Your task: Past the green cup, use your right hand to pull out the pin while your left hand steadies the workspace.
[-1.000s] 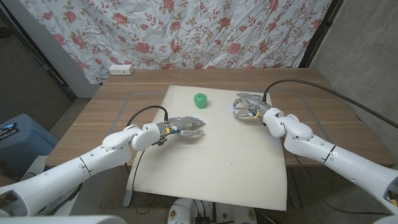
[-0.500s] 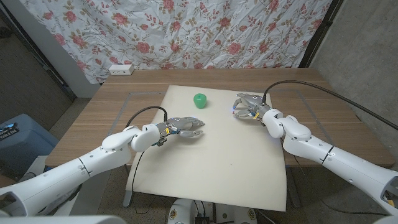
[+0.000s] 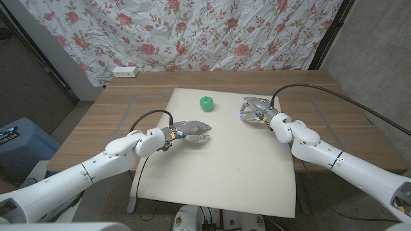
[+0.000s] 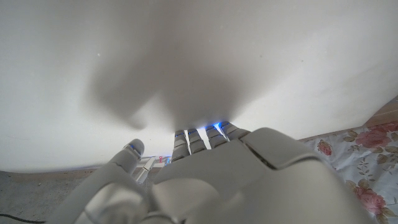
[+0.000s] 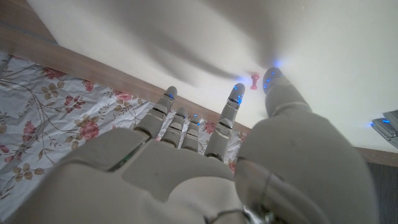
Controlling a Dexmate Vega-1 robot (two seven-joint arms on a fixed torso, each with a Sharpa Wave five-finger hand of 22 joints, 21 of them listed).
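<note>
The green cup [image 3: 206,102] stands upside down at the far part of the white board [image 3: 218,173]. To the right of it my right hand [image 3: 252,109] hovers low over the board with its fingers spread and nothing in them. In the right wrist view a small red pin [image 5: 254,81] stands on the board between my right hand's [image 5: 205,162] thumb and index fingertips [image 5: 273,78], apart from them. My left hand [image 3: 192,131] is at the board's middle left, fingers pointing right, low over the board. The left wrist view shows that hand [image 4: 211,168] close over the white surface, holding nothing.
The board lies on a wooden table [image 3: 128,96]. A flowered curtain [image 3: 192,32] hangs behind the table and a white power strip [image 3: 124,71] sits at the far left edge. A black cable [image 3: 334,96] arcs over the table's right side.
My right arm has crept very slightly leftward. The left hand, cup and board have stayed put.
</note>
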